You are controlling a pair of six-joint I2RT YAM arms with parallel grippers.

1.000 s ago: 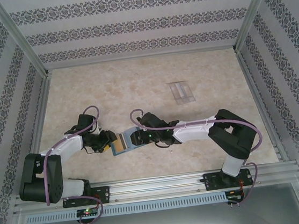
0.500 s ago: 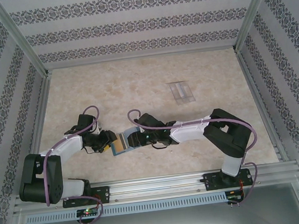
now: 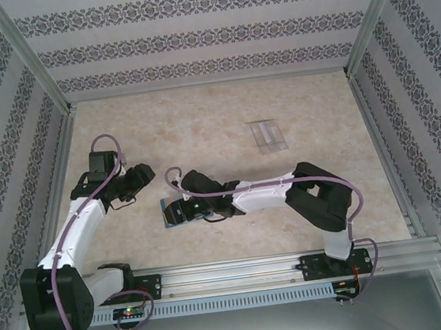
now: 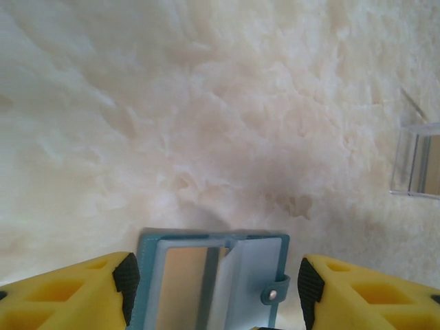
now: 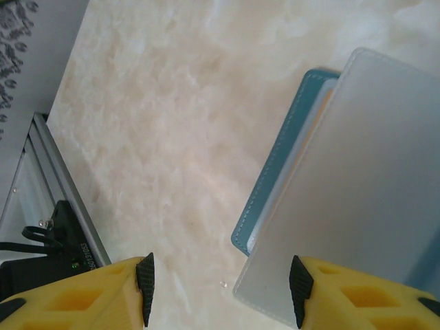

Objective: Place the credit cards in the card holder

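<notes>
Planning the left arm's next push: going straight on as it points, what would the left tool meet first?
Probably the open card holder, lying just ahead between the fingertips of the left tool. Past it comes bare table; the clear stand sits off right. Height is unclear; it might pass over.

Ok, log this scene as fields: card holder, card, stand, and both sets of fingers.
card holder: teal, open on the table
card: pale, lies over the holder, past its edge
clear stand: apart, farther back right
left fingers: open, away from the holder
right fingers: open, over the card
</notes>
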